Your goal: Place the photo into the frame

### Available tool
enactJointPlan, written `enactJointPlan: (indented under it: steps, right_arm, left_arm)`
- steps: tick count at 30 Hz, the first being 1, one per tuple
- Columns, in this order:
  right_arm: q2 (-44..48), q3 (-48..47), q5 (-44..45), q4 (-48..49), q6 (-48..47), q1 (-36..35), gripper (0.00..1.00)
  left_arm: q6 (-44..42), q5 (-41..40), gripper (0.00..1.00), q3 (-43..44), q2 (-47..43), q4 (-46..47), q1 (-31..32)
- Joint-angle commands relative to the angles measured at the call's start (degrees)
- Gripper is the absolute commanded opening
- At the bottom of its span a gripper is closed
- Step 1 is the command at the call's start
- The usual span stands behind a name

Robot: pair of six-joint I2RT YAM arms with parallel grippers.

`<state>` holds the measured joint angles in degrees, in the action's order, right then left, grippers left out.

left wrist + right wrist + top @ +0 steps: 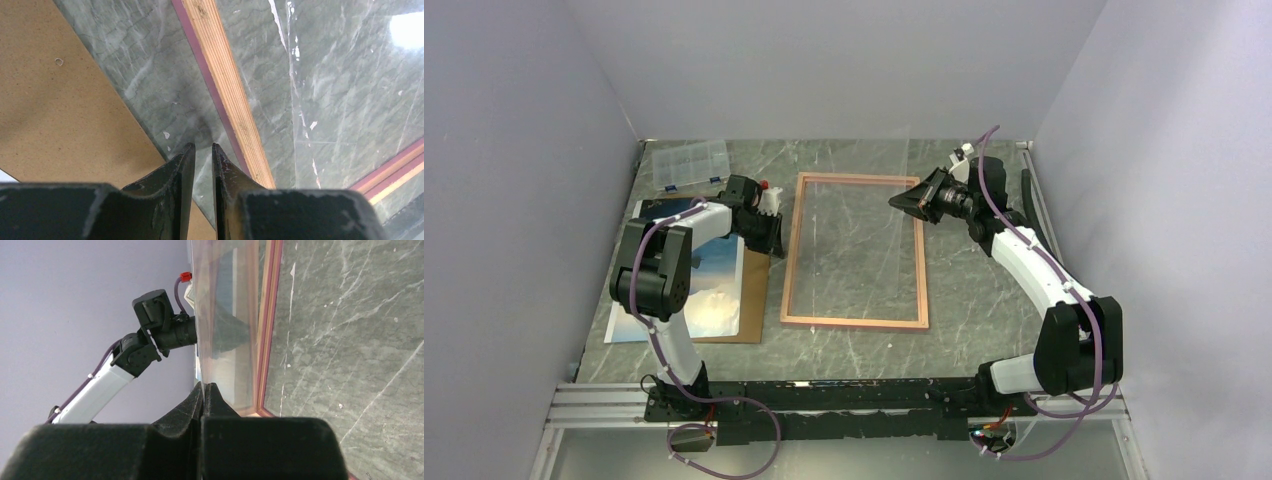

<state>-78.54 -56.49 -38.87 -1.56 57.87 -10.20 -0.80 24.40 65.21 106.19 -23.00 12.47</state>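
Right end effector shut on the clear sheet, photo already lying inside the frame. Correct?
Not quite. The photo is not inside the frame; it lies on the brown board to the frame's left, as the top view shows. The right end effector is indeed shut on the clear sheet.

Enclosure of three plain walls, pale lilac-grey and matte. Back wall (824,70) stands along the far edge of the surface (984,300). Left wall (514,200) and right wall (1164,180) close off its two sides. Surface: grey-green stone pattern, white veins, slight gloss. Slotted aluminium rail (594,405) runs along its near edge. Light even and soft; shadows on the surface faint. One bright white glare (406,29) over the surface, left wrist view.
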Motion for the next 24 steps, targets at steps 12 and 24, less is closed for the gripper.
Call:
enactJointPlan:
  steps: [12, 24]
  right_arm:
    - [-0.7, 0.1, 0.8, 5.8, -0.4, 0.3, 0.00]
    - [-0.6, 1.5, 0.8, 6.0, -0.4, 0.3, 0.00]
  left_arm:
    - [0.4, 1.8, 0.25, -0.8, -2.5, 0.7, 0.6]
    - [0.5, 1.7, 0.25, -1.3, -3.2, 0.9, 0.8]
